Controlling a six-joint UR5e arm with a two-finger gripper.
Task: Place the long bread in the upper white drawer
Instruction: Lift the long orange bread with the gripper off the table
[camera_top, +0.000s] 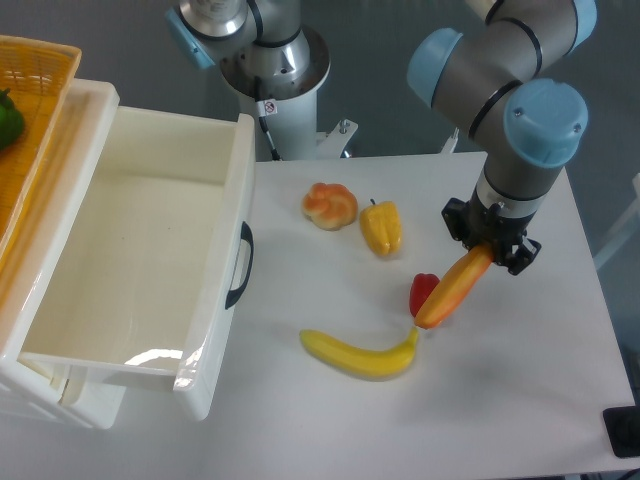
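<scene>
The long bread (453, 290) is an orange-yellow loaf, held tilted above the table at the right, its lower end near the banana's tip. My gripper (488, 248) is shut on its upper end; the fingers are mostly hidden under the wrist. The upper white drawer (140, 250) stands pulled open at the left, with deep walls, an empty inside and a black curved handle (240, 265) on its front. The gripper and the bread are well to the right of the drawer.
A yellow banana (362, 354), a red pepper (423, 291), a yellow pepper (381, 228) and a round knotted bun (330, 205) lie on the white table between gripper and drawer. A yellow wicker basket (35, 110) holding a green item sits at the upper left. A second robot base (270, 70) stands behind.
</scene>
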